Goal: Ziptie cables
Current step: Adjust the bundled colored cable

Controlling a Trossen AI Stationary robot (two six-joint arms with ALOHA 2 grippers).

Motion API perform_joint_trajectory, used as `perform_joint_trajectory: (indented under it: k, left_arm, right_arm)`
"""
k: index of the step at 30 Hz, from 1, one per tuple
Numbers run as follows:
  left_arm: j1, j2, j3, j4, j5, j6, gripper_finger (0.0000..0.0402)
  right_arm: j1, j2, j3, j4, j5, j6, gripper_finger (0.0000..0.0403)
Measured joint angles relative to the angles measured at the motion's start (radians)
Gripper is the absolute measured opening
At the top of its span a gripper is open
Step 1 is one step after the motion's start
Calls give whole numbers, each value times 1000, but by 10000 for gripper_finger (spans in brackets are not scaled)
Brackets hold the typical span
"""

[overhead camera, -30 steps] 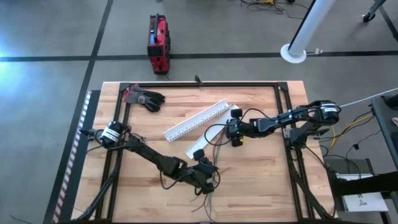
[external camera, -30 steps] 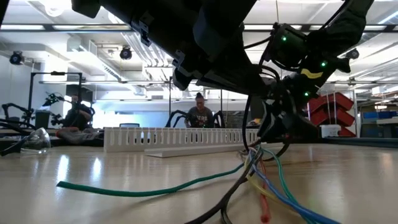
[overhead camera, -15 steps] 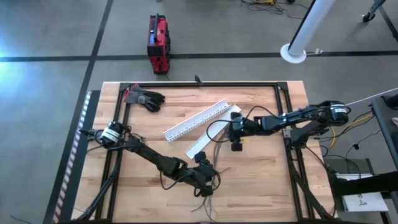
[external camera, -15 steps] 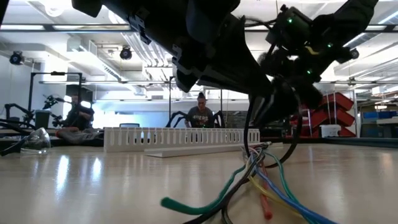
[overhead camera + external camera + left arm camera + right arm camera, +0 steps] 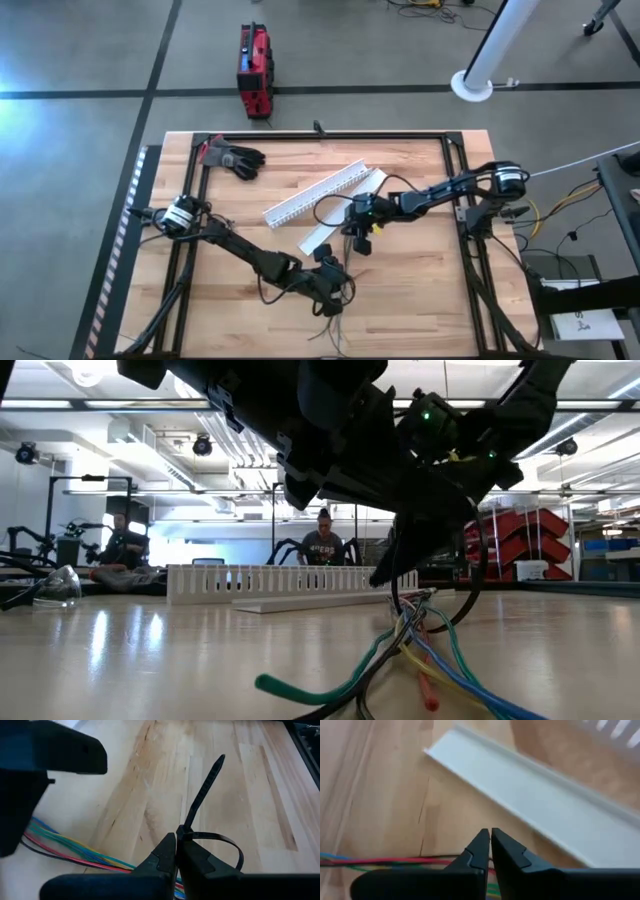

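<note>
The cables [image 5: 420, 655] are a bunch of thin green, red, blue, yellow and dark wires lying on the wood near the table's front middle [image 5: 333, 318]. My left gripper [image 5: 176, 836] is over them [image 5: 333, 286], shut on a black zip tie [image 5: 202, 795]. The tie has a closed loop and a tail that sticks up. My right gripper [image 5: 490, 832] is shut just beyond the bunch [image 5: 358, 240]. The wires [image 5: 380, 862] pass under its fingers. My left gripper pinches the zip tie between its two fingertips, where the tail leaves the loop [image 5: 183, 831]. The tail slants up and away from the fingers, and the loop [image 5: 235, 851] hangs beside them. Whether the wires run through the loop is hidden by the fingers. My right gripper shows nothing between its fingertips, and I cannot tell whether it touches the wires beneath it.
A white slotted channel [image 5: 315, 195] and its flat lid [image 5: 322, 232] lie slanted just beyond the grippers. A dark glove [image 5: 235, 158] lies at the far left corner. A black frame [image 5: 330, 137] runs along the table's edges. Bare wood lies to the right [image 5: 420, 280].
My right gripper has gone toward the table's left and near edges, closer to the bunch and my left gripper. The green wire's free end, which lay stretched out over the table, has been drawn in and now curls next to the bunch.
</note>
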Motion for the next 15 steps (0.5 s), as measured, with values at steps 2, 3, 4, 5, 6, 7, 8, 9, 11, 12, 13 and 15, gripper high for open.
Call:
perform_joint_trajectory:
  k: [2, 3, 4, 5, 6, 7, 8, 9, 11, 12, 13, 15]
  left_arm:
    - [0, 0, 0, -3, 7, 0, 0]
    - [0, -1, 0, -7, 20, 1, 0]
    - [0, -1, 0, -7, 44, 2, 0]
    - [0, -2, 0, -7, 70, 6, 0]
    - [0, -4, 0, -7, 94, 7, 0]
    - [0, -7, 0, -7, 115, 6, 0]
    - [0, -9, 0, -4, 129, 6, 0]
    - [0, -10, 0, -3, 138, 6, 0]
    - [-2, -10, 0, -4, 139, 6, 0]
    - [-2, -10, 0, -5, 139, 6, 0]
    - [-2, -10, 0, -5, 140, 6, 0]
    - [-2, -10, 0, -3, 140, 6, 0]
  right_arm:
    - [6, 20, 10, -39, -1, 9, 2]
    - [10, 29, 15, -64, -1, 11, 1]
    - [16, 32, 18, -88, 1, 21, 2]
    - [24, 31, 25, -118, 3, 27, 2]
    - [33, 29, 25, -144, 3, 32, 2]
    - [43, 24, 26, -166, 10, 34, 1]
    - [53, 16, 27, -199, 10, 36, 1]
    - [66, 6, 26, -226, 13, 37, 1]
    - [90, -17, 24, -268, 14, 37, 0]
    - [101, -31, 23, -289, 12, 37, 0]
    - [111, -43, 21, -304, 4, 37, 0]
    - [125, -63, 18, -322, -10, 39, 0]
